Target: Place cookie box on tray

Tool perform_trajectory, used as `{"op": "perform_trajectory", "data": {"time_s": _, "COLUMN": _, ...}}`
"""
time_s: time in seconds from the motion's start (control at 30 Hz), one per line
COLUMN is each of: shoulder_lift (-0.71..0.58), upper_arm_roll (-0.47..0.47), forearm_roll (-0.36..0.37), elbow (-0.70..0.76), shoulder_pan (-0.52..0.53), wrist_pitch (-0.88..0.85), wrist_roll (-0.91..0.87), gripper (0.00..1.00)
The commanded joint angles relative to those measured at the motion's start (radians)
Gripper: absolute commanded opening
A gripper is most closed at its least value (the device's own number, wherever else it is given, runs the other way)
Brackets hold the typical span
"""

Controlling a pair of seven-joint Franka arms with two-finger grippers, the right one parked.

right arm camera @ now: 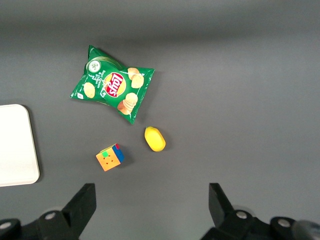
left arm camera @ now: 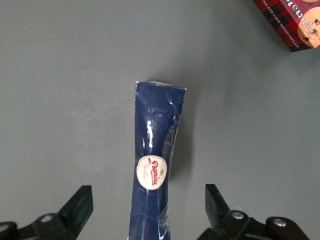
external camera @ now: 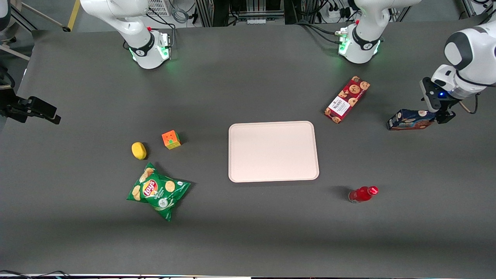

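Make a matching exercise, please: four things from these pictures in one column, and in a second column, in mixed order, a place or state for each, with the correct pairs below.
Things
1. cookie box
2. tray
3. red bottle
4. gripper

Places or states
A. lying on its side, nearer to the front camera than the tray
B. open, with one of the fingers on each side of the navy carton
C. bare, in the middle of the table
D. on the table at the working arm's end, not yet on the tray

Pairs: 1-D, 2-C, 3-A, 4-B
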Motion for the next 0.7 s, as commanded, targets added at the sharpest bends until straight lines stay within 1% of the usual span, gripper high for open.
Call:
{"op": "perform_trajectory", "data": {"time_s": 0.0, "shoulder_lift": -0.005, "upper_arm_roll": 0.003, "forearm_roll": 0.008, "elbow": -0.043, "shoulder_pan": 0.002, "wrist_pitch": 0.058, "wrist_roll": 0.008, "gripper": 1.00}}
{"op": "perform_trajectory", "data": {"time_s": 0.13, "shoulder_lift": 0.006, "upper_arm_roll": 0.003, "forearm_roll": 0.008, "elbow": -0.045, "shoulder_pan": 0.000, "wrist_pitch": 0.084, "wrist_roll": 0.022, "gripper": 1.00}}
{"op": "perform_trajectory", "data": {"time_s": 0.3, "shoulder_lift": 0.051, "upper_arm_roll": 0.006, "forearm_roll": 0.008, "elbow": -0.048, "shoulder_pan": 0.005, "wrist_pitch": 0.142, "wrist_roll": 0.059, "gripper": 1.00}}
{"op": "perform_trajectory", "data": {"time_s": 0.67, "shoulder_lift": 0.097, "upper_arm_roll": 0.006, "forearm_roll": -0.002, "elbow": -0.052, "shoulder_pan": 0.006, "wrist_pitch": 0.179, "wrist_roll": 0.057, "gripper": 1.00}}
